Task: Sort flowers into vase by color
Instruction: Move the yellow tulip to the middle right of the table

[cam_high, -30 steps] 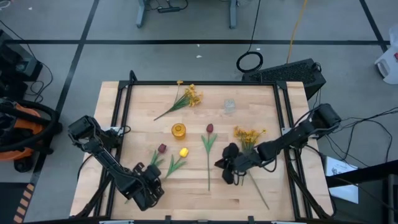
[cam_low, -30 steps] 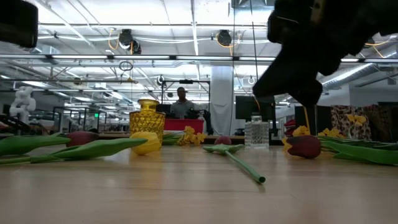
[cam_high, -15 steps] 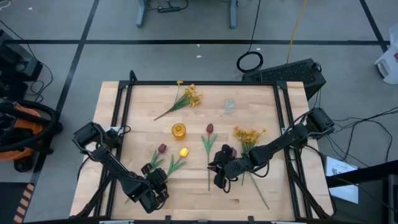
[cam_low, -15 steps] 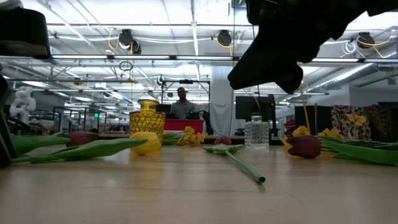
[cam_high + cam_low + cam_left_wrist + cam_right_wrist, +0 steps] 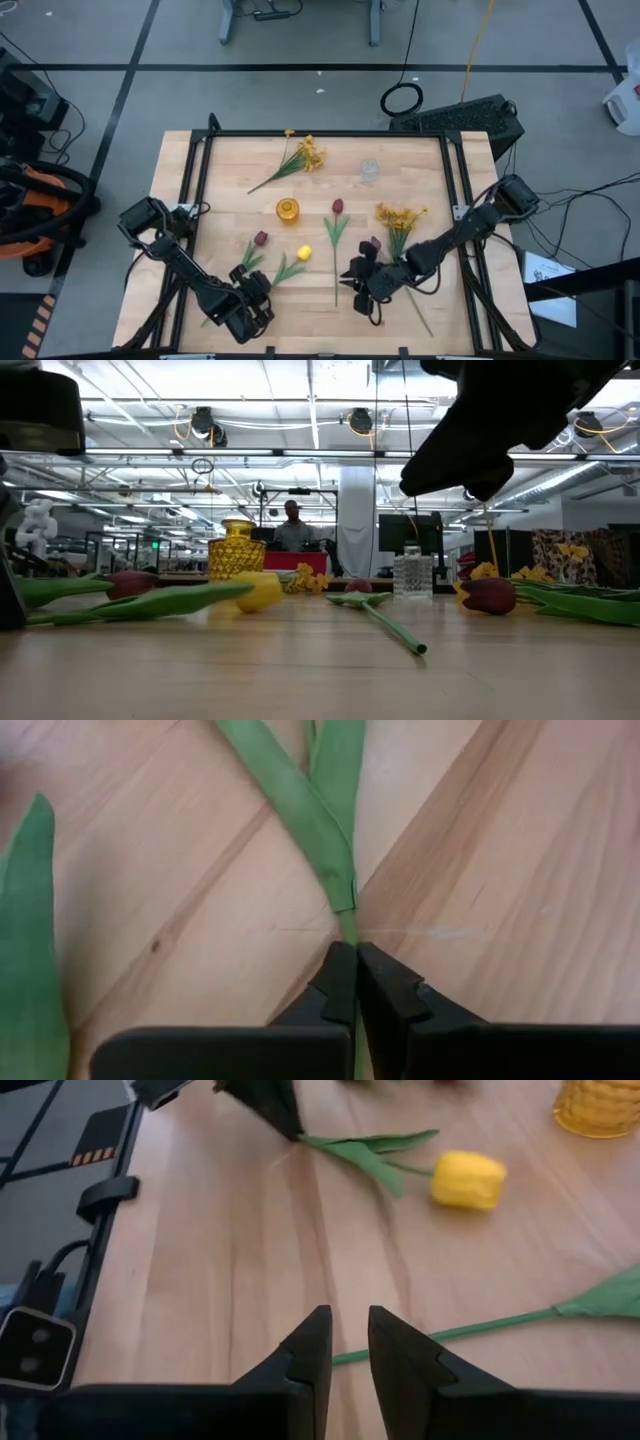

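Observation:
The yellow tulip (image 5: 303,253) lies on the table with its head toward the middle, and shows in the low view (image 5: 262,590) and the right wrist view (image 5: 468,1180). My left gripper (image 5: 250,296) is at its stem end near the near-left corner, shut on the stem. One dark red tulip (image 5: 260,238) lies just beside it. Another (image 5: 337,206) has a long stem (image 5: 450,1328) running toward the near edge. My right gripper (image 5: 348,1345) hovers above that stem's near end (image 5: 360,292), narrowly open and touching nothing. A third red tulip (image 5: 374,243) lies by the right arm. My left gripper (image 5: 353,982) pinches the yellow tulip's stem (image 5: 346,928) between its two fingertips, just below where the leaves join it. The fingers come down at a slant from the near-left side, roughly in line with the stem. The tulip lies flat on the table.
A yellow vase (image 5: 287,209) and a clear glass vase (image 5: 369,169) stand toward the far half. Sprays of small yellow blossoms lie at the far side (image 5: 305,152) and right of centre (image 5: 400,215). A black frame (image 5: 320,134) borders the table. A person stands far behind (image 5: 292,520).
My left gripper shifted a little toward the table's right, and the yellow tulip's head then slid right and toward the near edge. My right gripper moved toward the near edge, away from the third red tulip and over the long stem's near end.

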Action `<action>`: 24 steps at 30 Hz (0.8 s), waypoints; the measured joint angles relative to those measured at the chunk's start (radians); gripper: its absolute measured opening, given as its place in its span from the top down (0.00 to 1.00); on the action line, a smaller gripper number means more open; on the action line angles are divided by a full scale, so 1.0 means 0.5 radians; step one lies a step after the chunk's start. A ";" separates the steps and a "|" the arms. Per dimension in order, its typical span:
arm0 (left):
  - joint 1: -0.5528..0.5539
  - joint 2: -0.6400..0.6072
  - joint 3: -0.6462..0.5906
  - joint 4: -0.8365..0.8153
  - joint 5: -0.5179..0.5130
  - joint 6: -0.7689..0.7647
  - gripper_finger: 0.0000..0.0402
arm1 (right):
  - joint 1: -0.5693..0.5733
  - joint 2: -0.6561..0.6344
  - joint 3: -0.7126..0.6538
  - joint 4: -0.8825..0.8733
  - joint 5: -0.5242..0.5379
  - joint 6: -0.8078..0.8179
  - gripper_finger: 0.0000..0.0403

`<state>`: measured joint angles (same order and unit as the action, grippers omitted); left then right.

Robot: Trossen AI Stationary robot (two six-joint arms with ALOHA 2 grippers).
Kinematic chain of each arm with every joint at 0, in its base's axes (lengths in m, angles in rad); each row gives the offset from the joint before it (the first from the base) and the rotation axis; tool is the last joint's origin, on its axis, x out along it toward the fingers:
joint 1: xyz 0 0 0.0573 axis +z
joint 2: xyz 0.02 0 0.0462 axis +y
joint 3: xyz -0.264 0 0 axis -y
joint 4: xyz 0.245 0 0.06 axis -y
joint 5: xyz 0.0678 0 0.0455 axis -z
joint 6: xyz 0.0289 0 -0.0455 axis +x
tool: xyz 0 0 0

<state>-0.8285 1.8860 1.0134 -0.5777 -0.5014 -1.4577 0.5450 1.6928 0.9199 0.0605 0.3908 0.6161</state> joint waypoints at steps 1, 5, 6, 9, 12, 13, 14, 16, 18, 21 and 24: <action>0.001 -0.010 0.000 0.000 -0.001 -0.004 0.98 | 0.010 0.000 0.000 0.000 0.000 0.000 0.85; 0.002 -0.050 0.022 -0.019 -0.048 -0.004 0.99 | 0.054 -0.010 0.000 -0.001 -0.001 -0.001 0.85; 0.006 -0.068 0.030 -0.028 -0.081 0.003 0.99 | 0.066 -0.021 0.000 -0.002 -0.001 0.000 0.85; 0.011 -0.165 0.068 -0.007 -0.195 0.010 1.00 | 0.104 -0.051 0.000 0.006 0.000 0.006 0.85; 0.003 -0.252 0.069 -0.017 -0.314 0.019 1.00 | 0.141 -0.080 0.000 0.045 0.008 0.002 0.85; 0.002 -0.287 0.069 -0.016 -0.365 0.053 1.00 | 0.152 -0.081 0.000 0.090 0.022 -0.002 0.85; -0.002 -0.323 0.069 0.001 -0.431 0.093 1.00 | 0.166 -0.081 0.000 0.126 0.053 -0.008 0.85; -0.003 -0.381 0.072 0.064 -0.577 0.205 1.00 | 0.186 -0.061 0.000 0.240 0.133 -0.031 0.85; -0.005 -0.427 0.071 0.156 -0.712 0.366 1.00 | 0.192 -0.018 0.000 0.392 0.213 -0.069 0.85; 0.012 -0.478 0.073 0.453 -0.918 0.710 1.00 | 0.193 0.060 0.000 0.653 0.276 -0.154 0.85; 0.045 -0.480 0.072 0.849 -1.081 1.162 1.00 | 0.176 0.149 0.000 1.003 0.274 -0.289 0.85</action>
<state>-0.8059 1.6459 1.0496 -0.1533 -1.0422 -0.8768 0.6328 1.7673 0.9199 0.5621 0.5277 0.4717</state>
